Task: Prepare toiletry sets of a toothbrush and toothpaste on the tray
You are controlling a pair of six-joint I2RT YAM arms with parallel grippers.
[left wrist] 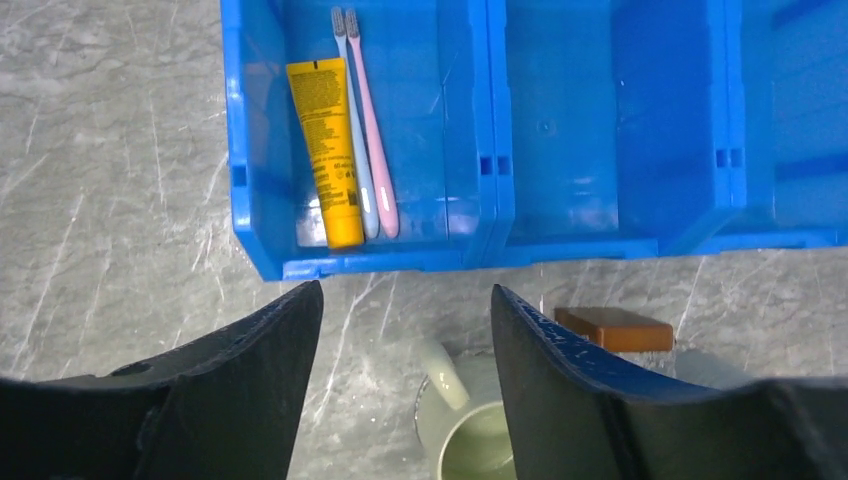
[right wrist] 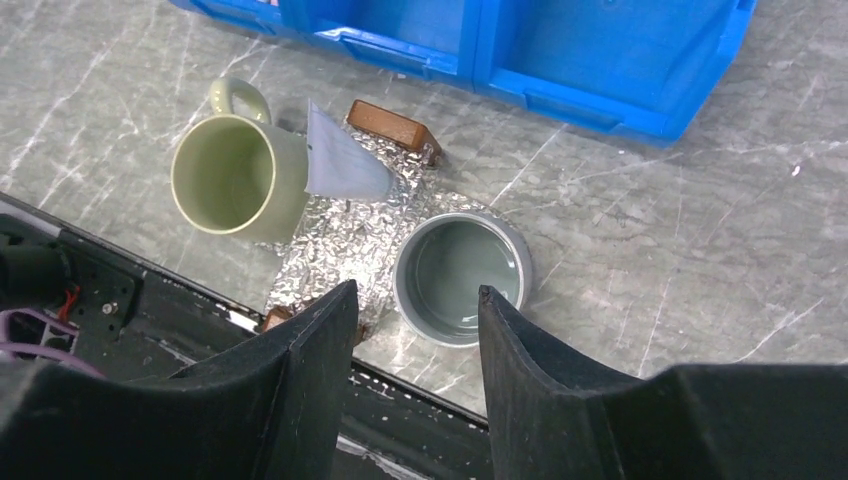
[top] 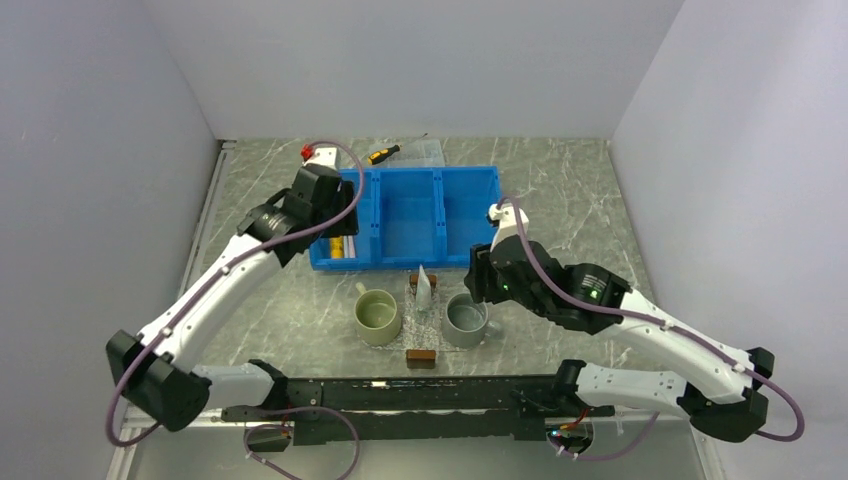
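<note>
The silver tray (right wrist: 345,240) lies between two mugs, a brown block handle (right wrist: 392,125) at its far end. A pale toothpaste (right wrist: 340,160) tube rests on the tray's far part, beside the green mug (right wrist: 225,175); from above the toothpaste (top: 424,288) shows between the mugs. A pink toothbrush (left wrist: 374,140) and a pale blue one (left wrist: 355,120) lie in the blue bin's left compartment beside a yellow tube (left wrist: 328,150). My left gripper (left wrist: 405,300) hovers open and empty above the bin's front edge. Over the grey mug (right wrist: 462,275), my right gripper (right wrist: 418,300) is open and empty.
The blue three-compartment bin (top: 420,215) stands behind the tray; its middle and right compartments look empty. A yellow-and-black screwdriver (top: 383,154) and a clear box (top: 428,152) lie behind it. The arms' black base rail (top: 420,395) runs along the near edge.
</note>
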